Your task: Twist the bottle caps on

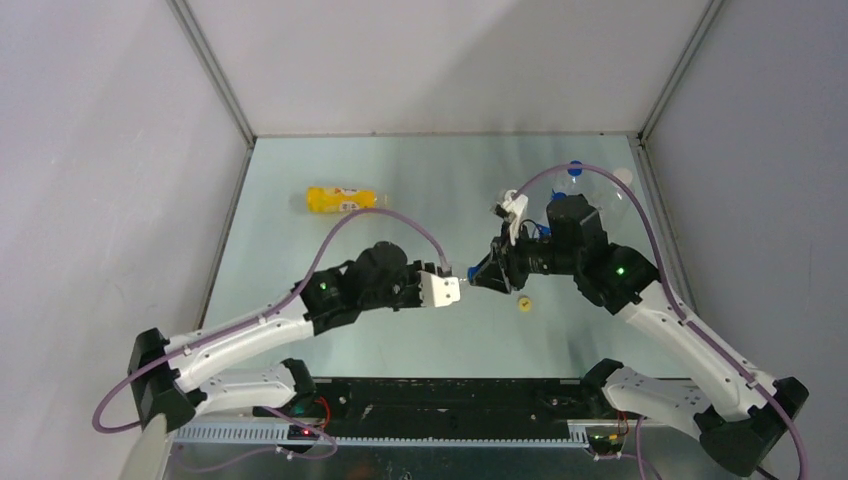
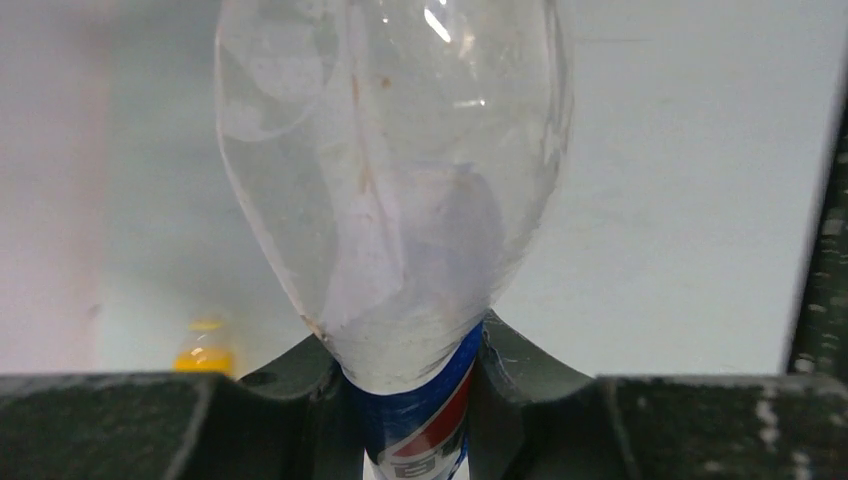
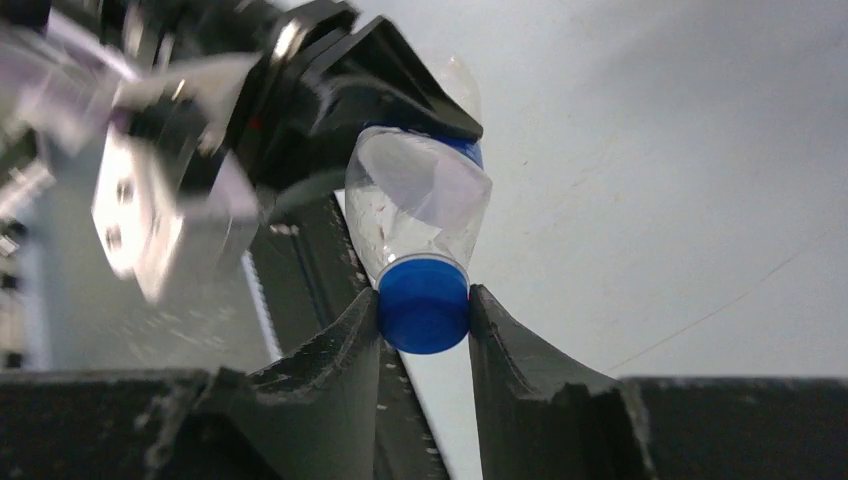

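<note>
A clear bottle [image 2: 400, 180] with a blue Pepsi-style label [image 2: 430, 410] is held tilted above the table, and my left gripper [image 2: 410, 340] is shut on its labelled body. A blue cap [image 3: 424, 310] sits on that bottle's neck. My right gripper [image 3: 422, 300] is shut on the cap, both jaws pressed against its sides. In the top view the left gripper [image 1: 452, 288] and right gripper [image 1: 487, 277] meet nose to nose at mid-table. A loose yellow cap [image 1: 523, 305] lies just near of them on the table. A yellow bottle [image 1: 340, 198] lies on its side at the back left.
Another clear bottle [image 1: 600, 188] with a blue cap [image 1: 575, 168] is at the back right, partly behind my right arm. Grey walls enclose the table [image 1: 300, 330] on three sides. The yellow bottle [image 2: 205, 345] shows low left in the left wrist view.
</note>
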{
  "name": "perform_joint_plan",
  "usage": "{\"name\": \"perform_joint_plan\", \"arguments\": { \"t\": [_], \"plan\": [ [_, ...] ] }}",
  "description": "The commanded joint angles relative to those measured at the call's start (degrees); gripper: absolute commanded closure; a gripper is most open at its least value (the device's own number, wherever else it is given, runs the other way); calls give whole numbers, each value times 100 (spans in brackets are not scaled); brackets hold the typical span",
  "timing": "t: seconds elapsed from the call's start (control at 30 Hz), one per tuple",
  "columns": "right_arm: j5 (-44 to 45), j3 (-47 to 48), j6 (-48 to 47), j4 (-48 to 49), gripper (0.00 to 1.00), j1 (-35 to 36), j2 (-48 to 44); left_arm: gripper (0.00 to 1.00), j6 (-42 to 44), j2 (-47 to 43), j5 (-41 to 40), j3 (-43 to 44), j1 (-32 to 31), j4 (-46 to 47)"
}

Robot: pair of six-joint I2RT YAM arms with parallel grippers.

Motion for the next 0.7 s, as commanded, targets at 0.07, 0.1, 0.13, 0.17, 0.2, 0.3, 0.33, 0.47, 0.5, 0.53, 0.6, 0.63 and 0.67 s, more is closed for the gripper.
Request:
{"name": "perform_joint_plan", "arguments": {
  "t": [0.07,0.1,0.13,0.17,0.2,0.3,0.33,0.47,0.5,0.53,0.6,0.63,0.67],
  "plan": [
    [883,74,3355,683,100,-161,355,97,972,-327,-2657,-817,-1178,2636],
    [910,72,3617,707,100,-203,398,97,1051,-315,-2932,-906,-1221,2965],
    [934,71,3686,726,100,-216,412,97,1132,-308,-3015,-1039,-1270,3080],
    [945,77,3726,780,100,-221,425,97,1102,-291,-3081,-1083,-1280,3186],
    [984,78,3727,802,100,-221,417,97,1076,-282,-3111,-1156,-1287,3224],
    [1122,78,3764,887,100,-277,304,98,837,-257,-3356,-1302,-1290,3272],
    [1097,79,3720,963,100,-294,273,98,772,-261,-3372,-1358,-1290,3245],
    [1075,78,2999,1098,68,-265,66,98,468,-308,-3324,-1554,-1282,3217],
    [1082,76,2676,1101,62,-251,-13,98,325,-326,-3284,-1588,-1277,3215],
    [1159,78,2529,1100,51,-199,-90,98,248,-331,-3221,-1604,-1274,3218],
    [1358,30,2213,1223,43,-104,-243,98,-17,-345,-3077,-1638,-1272,3280],
    [1403,-58,2188,1309,40,-70,-299,98,-199,-351,-3017,-1679,-1268,3330],
    [1486,-113,2205,1541,39,24,-412,98,-290,-365,-2910,-1693,-1266,3449]
  ]
}}
